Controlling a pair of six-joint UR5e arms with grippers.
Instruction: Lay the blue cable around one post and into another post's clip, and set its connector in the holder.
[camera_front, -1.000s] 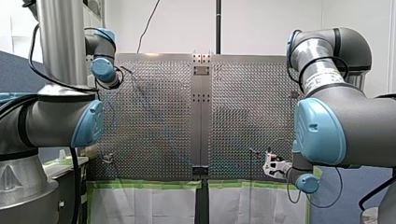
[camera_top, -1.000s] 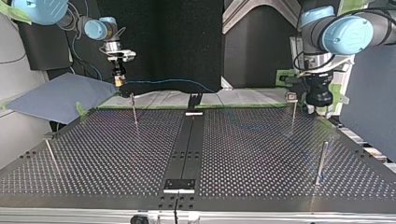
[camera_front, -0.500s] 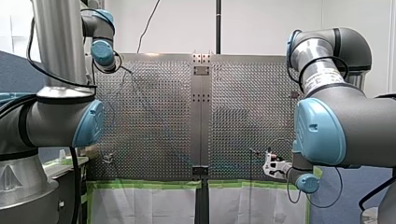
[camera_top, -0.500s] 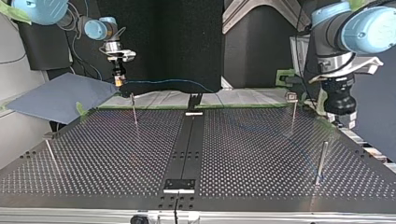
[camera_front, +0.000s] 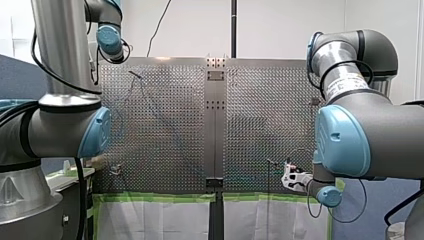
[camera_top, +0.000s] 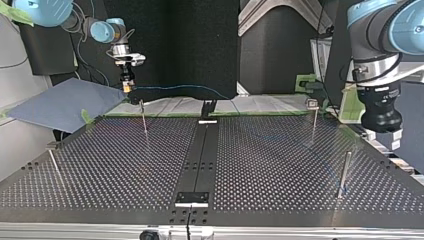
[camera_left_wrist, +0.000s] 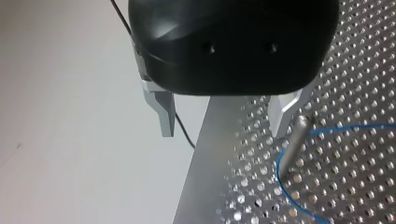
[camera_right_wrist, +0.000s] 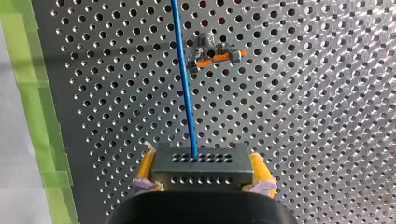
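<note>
Front view: right gripper (camera_front: 292, 179) sits low at the view's right; can't read its fingers here.

Top view: blue cable (camera_top: 185, 87) runs from the right gripper, at the view's left, along the table's (camera_top: 100, 165) far edge toward the middle. Left gripper (camera_top: 395, 142) hangs over the view's right edge.

Left wrist view: you'll see metal fingers (camera_left_wrist: 164, 116) spread wide, nothing btwn them. A post (camera_left_wrist: 293, 142) stands just beside one finger, w/ cable curving round its base.

Right wrist view: yellow pads (camera_right_wrist: 145, 165) clamp the grey connector (camera_right_wrist: 201, 175); cable leads ahead, passing beside an orange clip (camera_right_wrist: 215, 57).
</note>
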